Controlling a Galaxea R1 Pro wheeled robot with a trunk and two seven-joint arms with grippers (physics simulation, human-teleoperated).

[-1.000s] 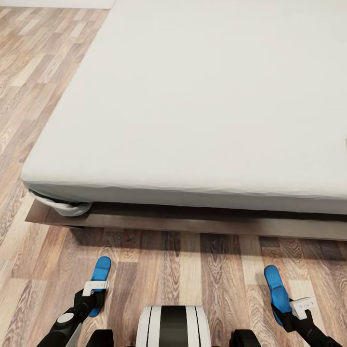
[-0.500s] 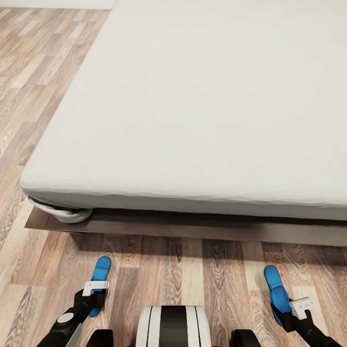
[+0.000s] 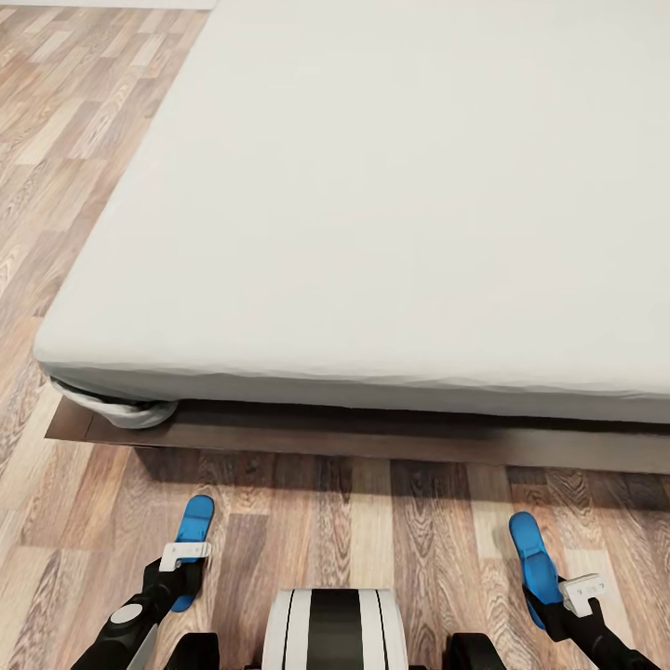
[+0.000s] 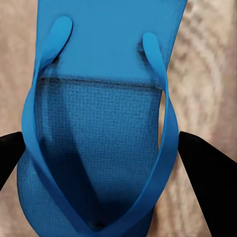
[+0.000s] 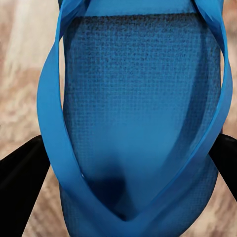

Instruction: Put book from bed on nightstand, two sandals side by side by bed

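Sandals, both bright blue flip-flops, one in each of my grippers, held low over the wood-plank floor at the foot of the bed. My left gripper has the left sandal by its strap, black fingers pressed against either side; up close I see the textured footbed and the V-shaped strap running down to the toe post. My right gripper is clamped the same way on the right sandal, its fingers hugging both sides of the strap. Each sandal points away from the bed's dark brown base, and they sit well apart, one on each side of my trunk. The off-white mattress is smooth and bare, with a bunched sheet corner hanging at its near left. Compared with a second ago, the bed edge sits a little lower in my head view, so my camera has shifted; the sandals and grippers hold the same spots.
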